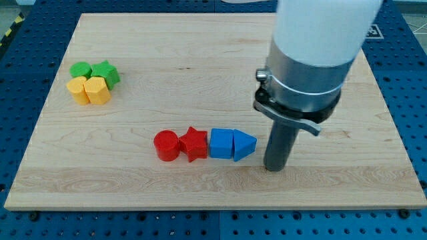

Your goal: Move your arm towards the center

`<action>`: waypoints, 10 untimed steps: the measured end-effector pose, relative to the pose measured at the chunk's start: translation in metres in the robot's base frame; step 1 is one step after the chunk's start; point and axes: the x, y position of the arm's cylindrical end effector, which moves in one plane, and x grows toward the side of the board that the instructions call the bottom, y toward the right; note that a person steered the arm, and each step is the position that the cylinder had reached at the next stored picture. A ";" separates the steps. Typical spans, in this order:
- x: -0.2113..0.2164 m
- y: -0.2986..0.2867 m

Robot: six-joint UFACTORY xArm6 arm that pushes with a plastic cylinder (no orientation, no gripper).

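Note:
My tip [275, 167] rests on the wooden board [200, 87], just to the right of a row of blocks in the lower middle of the view. From left to right the row holds a red cylinder [166, 145], a red star [193, 143], a blue cube [221, 143] and a blue triangular block [244, 145]. The tip stands a short gap from the blue triangular block, not touching it. The arm's white and grey body [313, 60] rises above the rod at the view's top right.
A cluster of blocks sits at the view's upper left: a green cylinder [81, 70], a green star [105, 72], and two yellow blocks [79, 90] [97, 91] just below them. A blue perforated surface [407, 73] surrounds the board.

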 end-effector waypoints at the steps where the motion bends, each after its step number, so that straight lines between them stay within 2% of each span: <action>1: -0.001 0.037; 3: -0.048 0.062; 10: -0.050 0.029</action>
